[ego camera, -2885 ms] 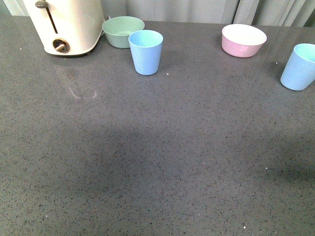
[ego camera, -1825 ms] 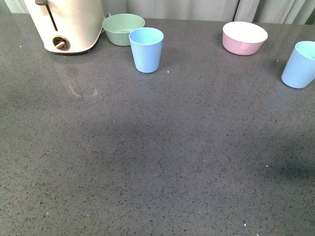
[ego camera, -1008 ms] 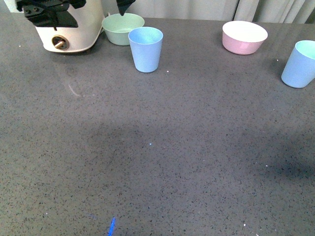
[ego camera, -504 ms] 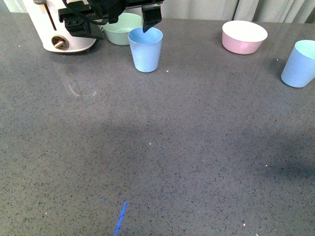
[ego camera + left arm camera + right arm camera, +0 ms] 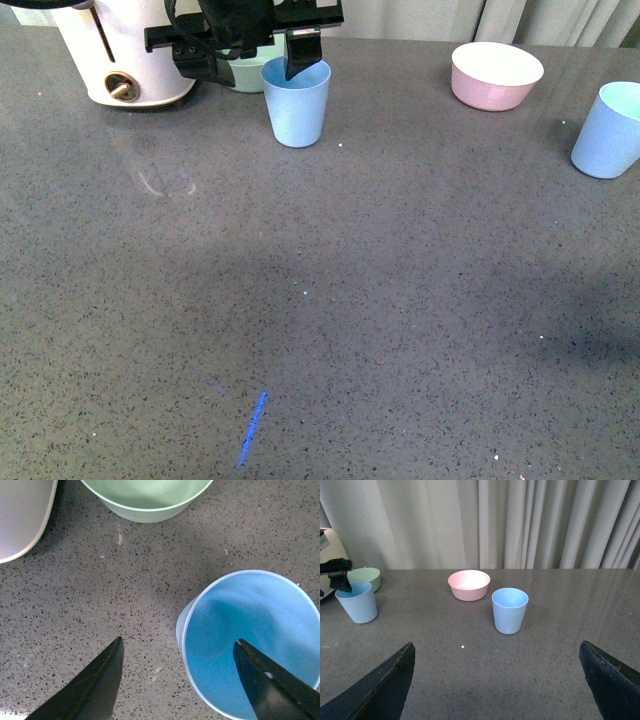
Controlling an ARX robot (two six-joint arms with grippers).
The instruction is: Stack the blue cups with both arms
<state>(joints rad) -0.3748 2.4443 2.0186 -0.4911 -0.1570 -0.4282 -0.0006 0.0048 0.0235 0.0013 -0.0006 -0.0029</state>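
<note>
The blue cup on the left [image 5: 296,103] stands upright in the upper left part of the front view, just in front of the pale green bowl [image 5: 150,500] and near the white appliance [image 5: 130,60]. The other blue cup [image 5: 606,132] stands upright at the right edge, well apart from it, beyond the pink bowl [image 5: 497,76].

The left gripper [image 5: 178,641] is open over the first one. One finger [image 5: 298,60] hangs inside the mouth and the other is outside, so the wall is between the jaws, not yet pinched. The right gripper [image 5: 497,645] is wide open and holds nothing.

We see some risks here. The cup looks light, and we think a pinch on one wall only may let it tilt or swing when lifted. If one finger touches first, it may push the cup over on the tabletop [image 5: 350,300] or against the bowl. A tilted cup would then meet the other rim crooked and not slide in.
</note>
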